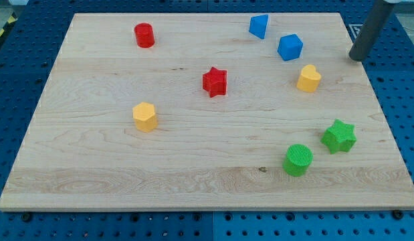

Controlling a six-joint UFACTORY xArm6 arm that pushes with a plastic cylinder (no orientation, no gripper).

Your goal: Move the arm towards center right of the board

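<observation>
The rod (370, 30) runs out past the view's top edge, so its upper length and the arm above it go unseen. My tip (356, 57) sits at the board's (193, 161) right rim, near the top; whether it touches the wood or the bench (400, 100) beside it cannot be told. The bench is cut off on all four sides. A printed marker (354, 31) by the board's top right corner is partly hidden behind the rod and too small to read. Yellow-black tape (5, 28) at the top left is clipped by the edge.
</observation>
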